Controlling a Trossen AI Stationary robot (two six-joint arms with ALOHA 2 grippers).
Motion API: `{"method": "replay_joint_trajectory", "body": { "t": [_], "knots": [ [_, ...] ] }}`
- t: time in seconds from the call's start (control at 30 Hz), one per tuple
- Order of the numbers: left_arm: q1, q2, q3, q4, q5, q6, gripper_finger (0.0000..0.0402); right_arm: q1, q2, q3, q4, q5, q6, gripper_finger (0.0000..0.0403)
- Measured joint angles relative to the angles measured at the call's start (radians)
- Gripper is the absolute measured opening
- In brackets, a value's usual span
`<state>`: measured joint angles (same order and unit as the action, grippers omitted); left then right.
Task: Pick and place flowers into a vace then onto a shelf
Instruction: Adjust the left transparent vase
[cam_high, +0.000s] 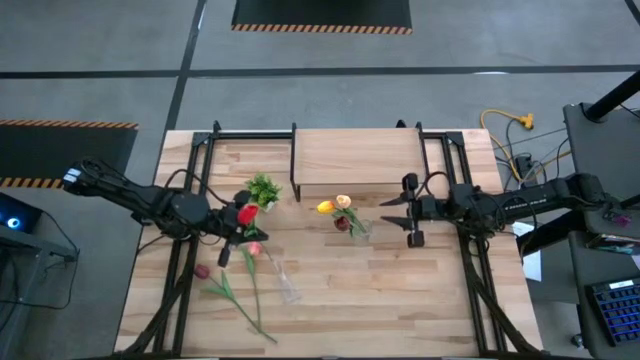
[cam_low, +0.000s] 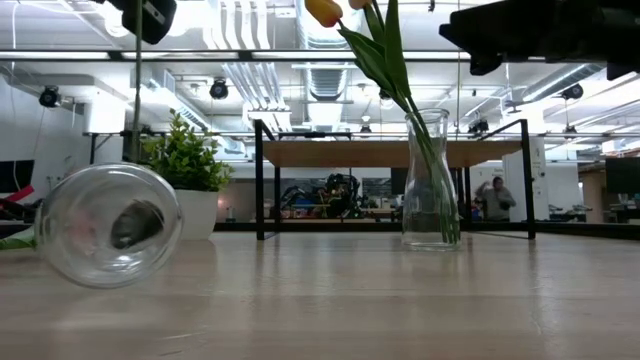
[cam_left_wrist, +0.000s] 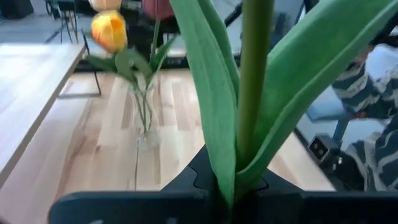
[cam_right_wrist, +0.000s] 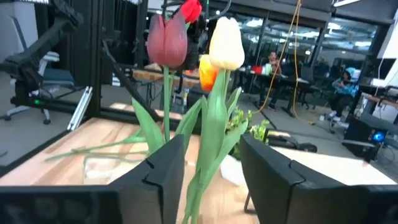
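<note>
My left gripper (cam_high: 238, 228) is shut on a red tulip (cam_high: 247, 212) over the table's left half. In the left wrist view its green stem and leaves (cam_left_wrist: 249, 93) rise from the gripper (cam_left_wrist: 239, 193). An upright glass vase (cam_high: 358, 228) at mid-table holds yellow, peach and maroon tulips (cam_right_wrist: 221, 43). My right gripper (cam_high: 398, 212) is open just right of it, its fingertips short of the stems (cam_right_wrist: 208, 143). A second vase (cam_high: 285, 285) lies on its side. More tulips (cam_high: 232, 295) lie flat on the tabletop. The shelf (cam_high: 355, 160) stands at the far edge. My left gripper pinches the red tulip's stem (cam_left_wrist: 244, 168) between its two fingers, where the leaves branch off. The fingers come nearly level from the table's left, across the stem. The tulip stands upright, its lower stem (cam_low: 135, 90) hanging below the fingers, clear of the table.
A small leafy plant in a white pot (cam_high: 263, 188) stands just beyond my left gripper. Black frame rails (cam_high: 190, 200) run along both sides of the table. People (cam_right_wrist: 342, 87) sit in the room beyond. Bare tabletop (cam_high: 400, 300) lies toward the near right.
</note>
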<state>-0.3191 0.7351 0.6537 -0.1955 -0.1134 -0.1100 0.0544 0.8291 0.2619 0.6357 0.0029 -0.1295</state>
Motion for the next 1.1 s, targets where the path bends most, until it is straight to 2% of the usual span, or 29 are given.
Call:
{"method": "replay_joint_trajectory", "body": {
  "t": [0.2,0.33,0.47,0.67,0.8,1.1],
  "knots": [
    [0.0,-0.039,0.0,-0.135,-0.133,-0.137,0.0,0.0,-0.002,0.0,-0.006,0.0,0.0,0.0164],
    [0.0,-0.078,0.0,-0.254,-0.271,-0.286,0.0,0.0,-0.002,0.0,-0.012,0.0,0.0,0.0171],
    [0.0,-0.119,0.0,-0.353,-0.401,-0.364,0.0,0.0,-0.001,0.0,-0.012,0.0,0.0,0.0173],
    [0.0,-0.143,0.0,-0.374,-0.409,-0.386,0.001,0.0,-0.001,0.0,-0.012,0.0,0.0,0.0173],
    [0.0,-0.13,0.0,-0.378,-0.387,-0.352,0.0062,0.0,-0.002,0.0,-0.021,0.0,0.0,0.0174],
    [0.0,-0.107,0.001,-0.378,-0.367,-0.333,0.0245,0.0,-0.001,0.0,-0.031,0.0,-0.001,0.0175]
  ]
}}
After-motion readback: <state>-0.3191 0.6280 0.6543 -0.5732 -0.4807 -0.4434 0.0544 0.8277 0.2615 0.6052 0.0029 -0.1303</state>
